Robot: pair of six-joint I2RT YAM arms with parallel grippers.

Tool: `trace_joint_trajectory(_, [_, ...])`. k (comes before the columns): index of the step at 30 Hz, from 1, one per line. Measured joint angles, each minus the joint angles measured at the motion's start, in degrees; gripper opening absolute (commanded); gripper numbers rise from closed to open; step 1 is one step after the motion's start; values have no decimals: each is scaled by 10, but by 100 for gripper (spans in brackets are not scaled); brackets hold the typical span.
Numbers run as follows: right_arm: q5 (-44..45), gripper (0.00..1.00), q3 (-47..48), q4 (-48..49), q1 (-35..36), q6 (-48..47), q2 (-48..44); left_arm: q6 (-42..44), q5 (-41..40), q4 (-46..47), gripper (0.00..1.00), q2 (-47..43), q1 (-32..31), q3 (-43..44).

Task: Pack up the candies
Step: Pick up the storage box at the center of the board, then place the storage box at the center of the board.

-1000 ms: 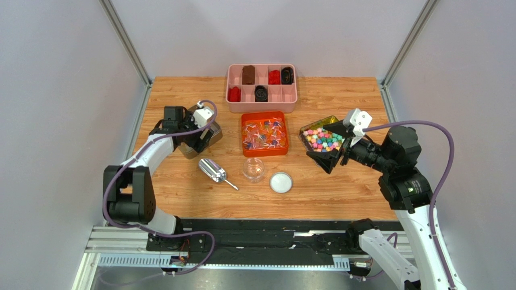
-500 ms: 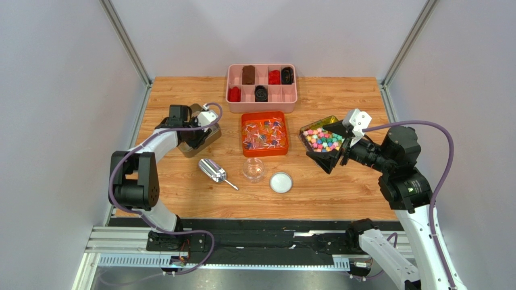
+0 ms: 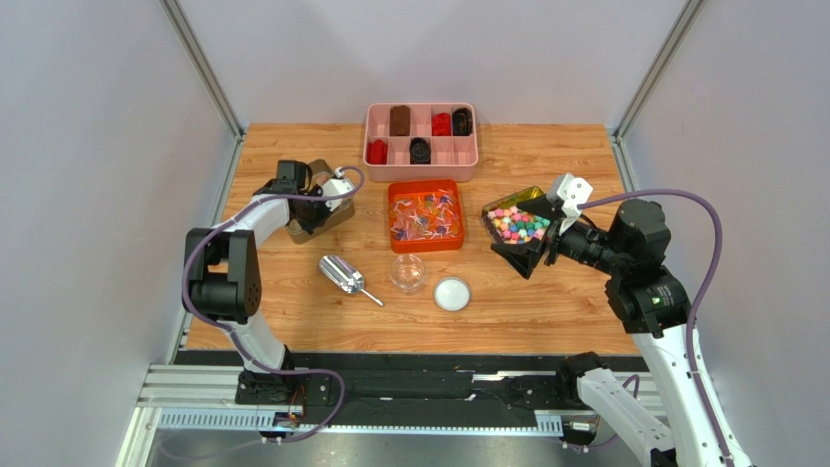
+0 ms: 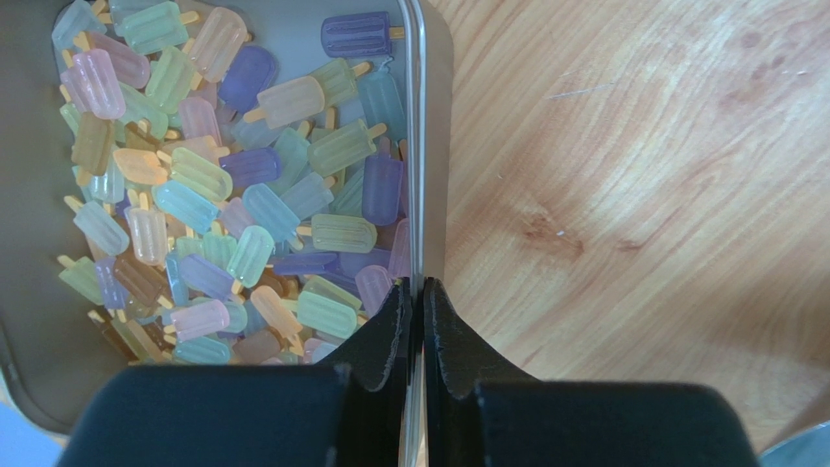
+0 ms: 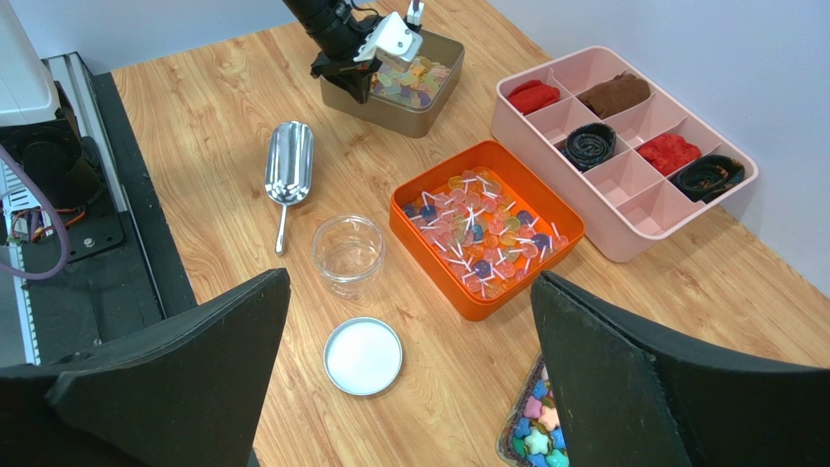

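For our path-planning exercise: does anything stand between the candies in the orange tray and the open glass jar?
Nothing visible does. The glass jar sits close beside the orange tray of candies; the lid and scoop lie to either side.

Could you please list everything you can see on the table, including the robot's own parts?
candies: many, mixed colours, in the orange tray, table centre
pink tray: one, far edge, holding red, black and brown pieces
tin: one, brown, far left, full of pastel popsicle sweets
bright sweets: many, pink, green, yellow, right of the orange tray
scoop: one, silver, left of the jar
jar: one, clear, empty, near side of the orange tray
lid: one, white, beside the jar
left gripper: shut on the tin's wall
right gripper: open, beside the bright sweets
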Motion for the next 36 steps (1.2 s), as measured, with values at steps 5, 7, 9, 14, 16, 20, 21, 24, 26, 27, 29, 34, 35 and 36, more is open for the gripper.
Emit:
trace_joint_trajectory(5, [3,100,-3,0,0,0,4,39,-17,-13,0,29,-1,37])
trace_joint_trajectory(7, [5,100,-3,0,0,0,4,57,-30,-12,0,47,-1,57])
trace_joint_trajectory(9, [6,100,-3,0,0,0,4,78,-47,-9,0,66,-1,78])
trace_joint_trajectory(14, [9,100,-3,0,0,0,8,128,-98,28,0,105,-1,110])
trace_joint_trajectory(16, [10,100,-4,0,0,0,11,146,-116,45,0,120,0,120])
trace_joint_trajectory(20, [14,100,-4,1,1,-1,17,171,-134,55,2,147,0,149])
trace_joint_trajectory(21, [15,100,-5,2,1,-1,19,177,-137,56,4,155,0,159])
trace_joint_trajectory(24, [19,100,-8,5,2,-1,23,189,-143,57,6,171,0,179])
trace_joint_trajectory(26, [21,100,-10,7,2,-2,26,196,-145,58,8,175,0,184])
trace_joint_trajectory(27, [22,100,-10,8,2,-2,28,199,-145,57,12,177,0,187])
trace_joint_trajectory(29, [24,100,-10,8,3,-2,31,205,-146,57,13,180,0,191])
trace_joint_trajectory(34, [26,100,-10,9,3,-2,33,215,-151,50,17,195,0,216])
trace_joint_trajectory(35, [26,100,-10,9,4,-2,33,216,-151,50,17,196,0,218])
trace_joint_trajectory(36, [26,100,-10,9,3,-2,33,217,-151,50,17,198,0,220])
